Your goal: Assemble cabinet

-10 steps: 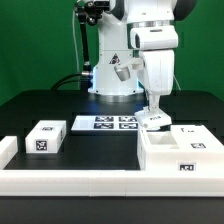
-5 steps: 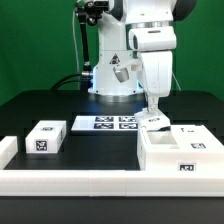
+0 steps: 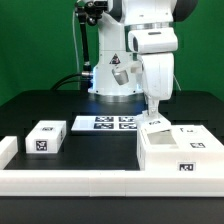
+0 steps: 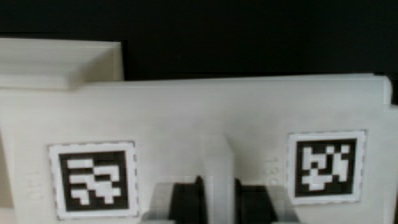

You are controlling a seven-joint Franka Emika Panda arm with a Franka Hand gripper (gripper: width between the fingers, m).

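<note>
- The cabinet (image 3: 180, 152) is the big white box on the exterior view's right of the black worktop (image 3: 40, 105), pushed up against the front rail. My read is I'm mid-fit, bringing a part to its back left corner.
- The white rail (image 3: 70, 181) runs along the front edge. It's out of the arm's way.
- The marker board (image 3: 105, 123) lies flat just beside the drop spot, so I'd keep any sideways nudge off it.
- A small white tagged block (image 3: 44, 138) sits well apart on the exterior view's left, probably a later part.
- A small tagged piece (image 3: 156, 123) is right under the claw (image 3: 153, 116), touching the cabinet's rim. Next I'd want a straight, square push down.
- In the wrist view the dark fingers (image 4: 178, 205) sit close together over a white two-tag face (image 4: 214, 120). They're clamped on the small tagged piece.
</note>
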